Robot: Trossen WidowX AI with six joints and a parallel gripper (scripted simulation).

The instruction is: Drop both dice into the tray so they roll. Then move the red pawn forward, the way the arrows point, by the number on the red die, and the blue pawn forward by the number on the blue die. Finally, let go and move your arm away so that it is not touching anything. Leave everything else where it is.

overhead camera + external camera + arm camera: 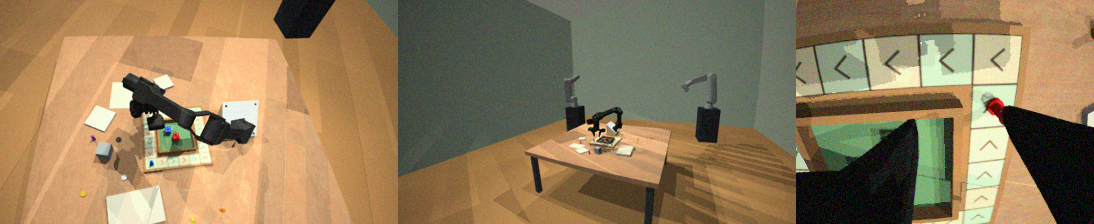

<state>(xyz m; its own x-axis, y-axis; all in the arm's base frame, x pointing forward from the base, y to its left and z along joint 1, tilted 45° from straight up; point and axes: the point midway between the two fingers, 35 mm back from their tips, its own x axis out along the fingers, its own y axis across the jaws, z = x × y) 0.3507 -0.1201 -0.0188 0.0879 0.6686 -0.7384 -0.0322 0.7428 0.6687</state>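
The red pawn (pixel 995 107) (pixel 593 140) stands on a mint square of the board (pixel 893 62) (pixel 149 142), one square from a corner. My gripper (pixel 960 119) (pixel 597 135) is partly open around it, low over the board; the pawn is close against the right finger, which hides part of it. The left finger is over the tray (pixel 959 165) (pixel 177 151). The blue die (pixel 168 130) and the red die (pixel 175 137) lie in the tray; the blue die shows four pips on top, the red top is too blurred to read here. The blue pawn (pixel 151 163) stands on the board's near-left corner square.
A white panel (pixel 238 110) stands right of the board. White cards (pixel 100 118) (pixel 163 81) lie left of and behind it. A grey cube (pixel 103 151), a purple pawn (pixel 93 137) and small discs are at the left. A white book (pixel 136 206) lies in front.
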